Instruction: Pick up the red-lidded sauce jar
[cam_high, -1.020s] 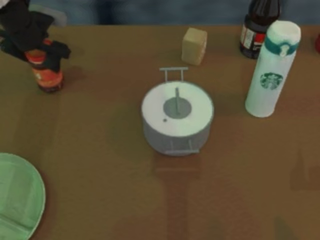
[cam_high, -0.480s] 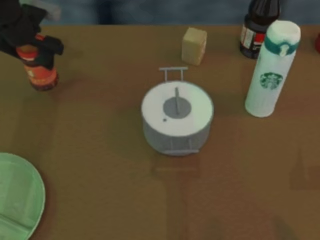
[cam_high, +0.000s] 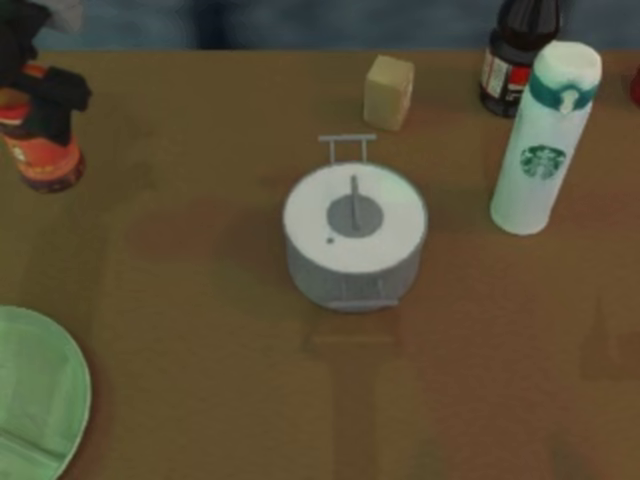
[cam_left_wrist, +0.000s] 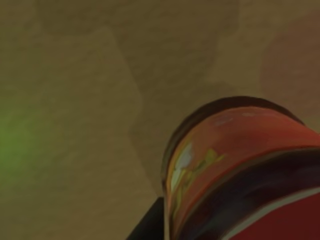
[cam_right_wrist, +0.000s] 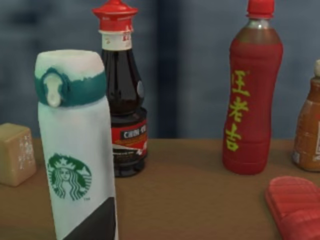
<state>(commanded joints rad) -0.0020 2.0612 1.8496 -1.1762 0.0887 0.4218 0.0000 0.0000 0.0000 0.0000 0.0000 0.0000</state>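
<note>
Red-lidded squat sauce jar (cam_high: 42, 150) hanging clamped in black left gripper (cam_high: 40, 95) at the brown table's (cam_high: 200, 350) far-left edge (right arm out of sight); lifting underway, next needing steady grip.

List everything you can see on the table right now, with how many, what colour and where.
red-lidded sauce jar: 1, orange-red, far left, held
round white pot: 1, white and grey, centre
tan block: 1, beige, far centre
white tumbler: 1, white with teal band, right
dark bottle: 1, dark with red cap, far right
red drink bottle: 1, red, behind tumbler
brown bottle: 1, brown
red mitt: 1, red
green plate: 1, green, near left
left hand: 1, black, shut on jar
</note>
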